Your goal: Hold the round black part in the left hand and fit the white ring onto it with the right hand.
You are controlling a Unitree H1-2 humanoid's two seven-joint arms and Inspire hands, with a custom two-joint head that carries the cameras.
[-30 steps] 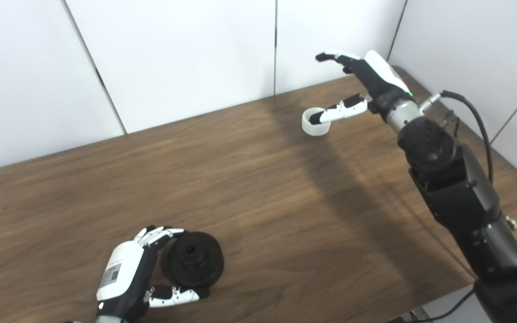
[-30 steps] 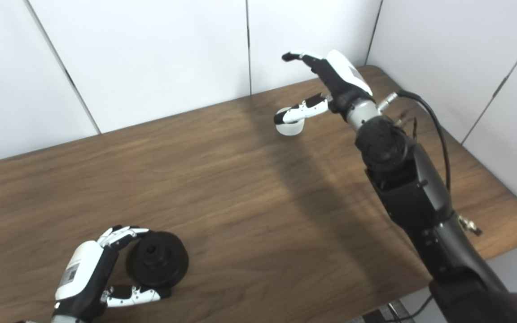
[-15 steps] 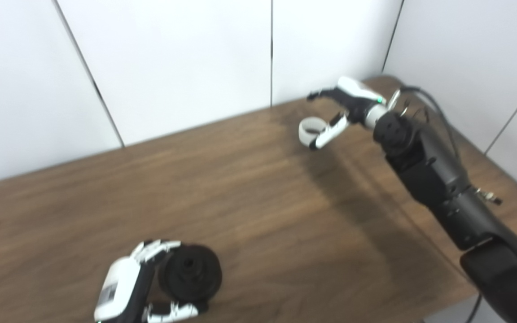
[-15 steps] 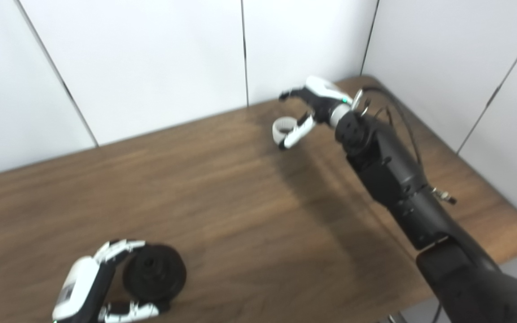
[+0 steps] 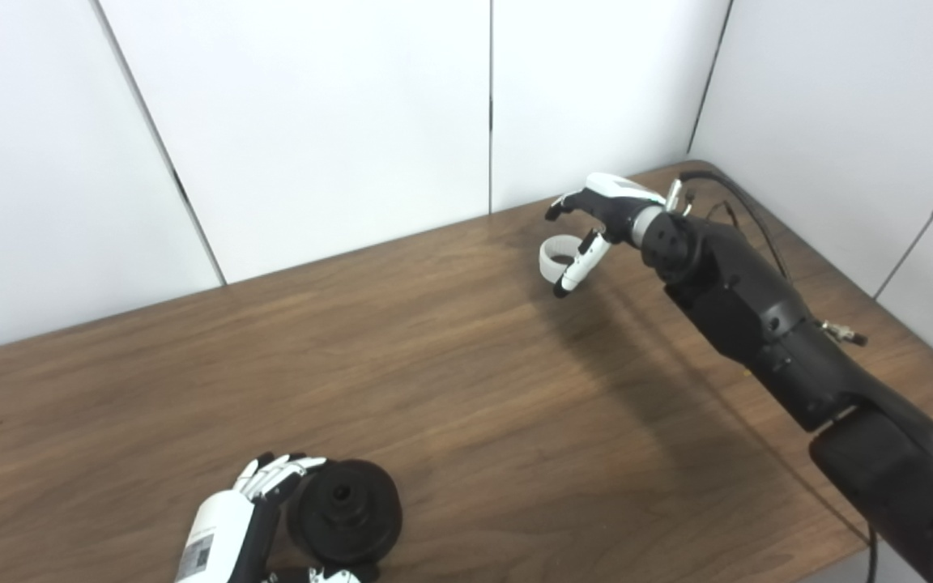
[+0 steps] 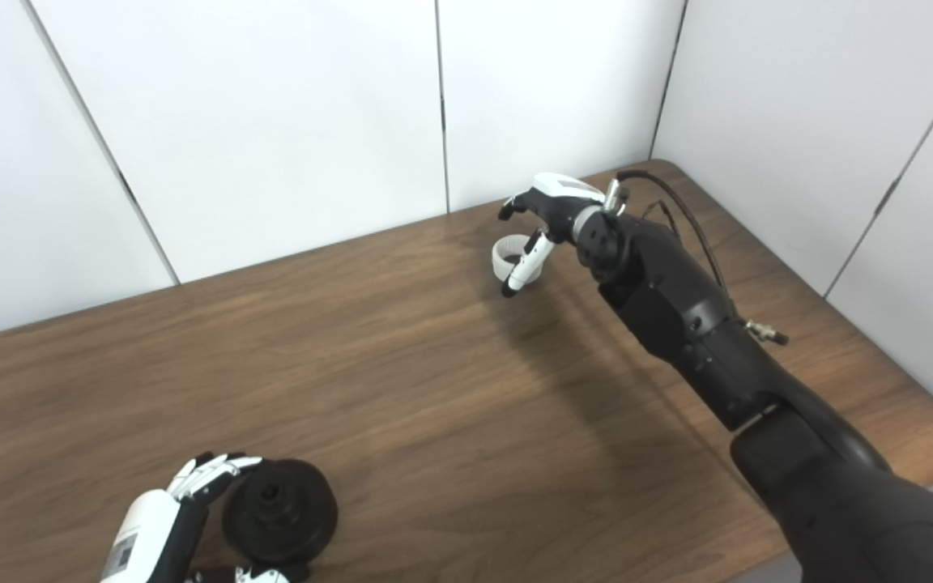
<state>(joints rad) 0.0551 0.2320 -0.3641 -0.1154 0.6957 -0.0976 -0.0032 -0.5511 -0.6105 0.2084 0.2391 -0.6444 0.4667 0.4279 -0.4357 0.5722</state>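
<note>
The left hand (image 5: 227, 526) already grips the black part (image 5: 343, 510) near the tabletop's (image 5: 450, 405) front edge, while the right hand (image 5: 596, 223), fingers spread, reaches around the far white ring (image 5: 557, 257), neither grasped nor fitted.

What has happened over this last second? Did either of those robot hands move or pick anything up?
The right hand came down from above the small white ring at the far side of the wooden table and now curls around it, fingers apart, not gripping yet. The ring lies where it was. The left hand stays cupped around the round black part. The camera also shifted.
</note>
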